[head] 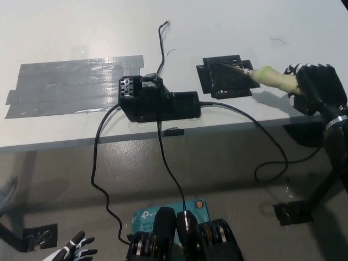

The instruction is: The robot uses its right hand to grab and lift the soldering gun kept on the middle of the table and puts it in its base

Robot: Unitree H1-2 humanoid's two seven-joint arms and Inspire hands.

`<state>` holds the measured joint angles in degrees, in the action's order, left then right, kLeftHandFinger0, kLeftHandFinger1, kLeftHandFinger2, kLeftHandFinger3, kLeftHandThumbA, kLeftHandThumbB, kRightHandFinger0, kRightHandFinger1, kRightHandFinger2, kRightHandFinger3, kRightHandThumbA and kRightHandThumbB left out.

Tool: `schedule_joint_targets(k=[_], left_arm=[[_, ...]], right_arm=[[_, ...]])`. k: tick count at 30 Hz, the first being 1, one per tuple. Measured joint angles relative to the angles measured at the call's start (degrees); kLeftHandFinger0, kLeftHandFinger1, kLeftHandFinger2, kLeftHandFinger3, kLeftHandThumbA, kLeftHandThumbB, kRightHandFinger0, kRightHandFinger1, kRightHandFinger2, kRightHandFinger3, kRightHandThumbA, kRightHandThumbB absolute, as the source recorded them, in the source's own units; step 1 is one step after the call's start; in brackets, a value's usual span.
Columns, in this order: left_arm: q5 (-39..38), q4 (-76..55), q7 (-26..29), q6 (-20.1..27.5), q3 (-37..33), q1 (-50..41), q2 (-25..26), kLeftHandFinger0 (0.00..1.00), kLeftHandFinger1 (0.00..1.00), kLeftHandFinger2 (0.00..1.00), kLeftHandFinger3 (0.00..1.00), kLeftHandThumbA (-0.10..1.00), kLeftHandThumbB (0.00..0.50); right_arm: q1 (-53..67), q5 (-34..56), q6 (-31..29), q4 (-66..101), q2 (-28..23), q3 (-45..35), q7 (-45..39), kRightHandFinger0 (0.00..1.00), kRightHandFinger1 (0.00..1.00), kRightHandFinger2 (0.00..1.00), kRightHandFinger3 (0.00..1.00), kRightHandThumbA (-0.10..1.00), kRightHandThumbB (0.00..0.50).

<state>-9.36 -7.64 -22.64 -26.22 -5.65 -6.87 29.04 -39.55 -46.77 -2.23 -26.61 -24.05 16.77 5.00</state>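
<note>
My black right hand [318, 89] is shut on the pale yellow-green handle of the soldering gun [272, 79], held just above the table at the right. The metal tip [235, 68] points left and lies over the black square base [224, 77], which sits right of the table's middle. The gun's black cable [255, 133] runs from the black station box [157, 100] and loops down off the table's front edge. My white left hand [76, 252] rests low at the bottom left, below the table, fingers spread.
A patch of grey tape [70, 86] covers the white table [81, 32] at the left. Black cables [98, 168] hang from the station box past the table edge. A teal box [163, 213] and black stand feet [296, 211] lie on the floor.
</note>
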Motion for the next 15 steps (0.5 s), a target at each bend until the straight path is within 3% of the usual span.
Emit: schedule_joint_targets(k=[1,3,4,8,10,12,14,15], left_arm=[[-0.05,0.02,0.00,0.00,0.01,0.00,0.00,1.00,1.00,0.96,1.00,1.00,0.500],[-0.19,0.16,0.01,0.00,0.04,-0.03,0.01,1.00,1.00,0.96,1.00,1.00,0.500],[-0.22,0.19,0.01,0.00,0.04,-0.05,0.01,1.00,1.00,0.96,1.00,1.00,0.500],[-0.31,0.46,0.02,0.00,0.06,-0.23,0.00,1.00,1.00,0.93,1.00,1.00,0.500],[-0.38,0.69,0.05,0.00,0.10,-0.36,0.00,1.00,1.00,0.93,1.00,1.00,0.500],[-0.38,0.85,0.08,0.00,0.10,-0.41,0.00,1.00,1.00,0.93,1.00,1.00,0.493],[-0.38,0.88,0.11,0.00,0.08,-0.41,0.00,1.00,1.00,0.94,1.00,1.00,0.490],[-0.38,0.88,0.12,0.00,0.07,-0.41,0.00,1.00,1.00,0.94,1.00,1.00,0.486]], right_arm=[[0.00,0.29,-0.69,0.06,0.01,0.00,-0.01,0.00,0.09,0.39,0.41,-0.10,0.195],[0.00,1.31,-1.65,0.44,0.00,-0.01,-0.42,0.00,0.08,0.38,0.42,-0.10,0.174],[-0.01,1.61,-1.89,0.65,0.00,-0.02,-0.75,0.00,0.03,0.37,0.37,-0.10,0.152],[-0.08,3.30,-2.84,1.94,-0.02,-0.01,-2.40,0.00,0.07,0.28,0.21,-0.10,0.141],[-0.35,4.07,-3.71,2.11,-0.03,-0.01,-3.18,0.00,0.02,0.45,0.28,-0.10,0.101],[-0.72,4.86,-4.41,2.20,-0.03,0.01,-4.03,0.00,0.00,0.50,0.27,-0.10,0.061],[-1.46,5.79,-5.36,2.28,-0.02,0.05,-5.09,0.00,0.05,0.56,0.29,-0.10,0.008],[-1.75,6.17,-5.72,2.34,-0.02,0.07,-5.64,0.00,0.12,0.60,0.31,-0.10,0.000]])
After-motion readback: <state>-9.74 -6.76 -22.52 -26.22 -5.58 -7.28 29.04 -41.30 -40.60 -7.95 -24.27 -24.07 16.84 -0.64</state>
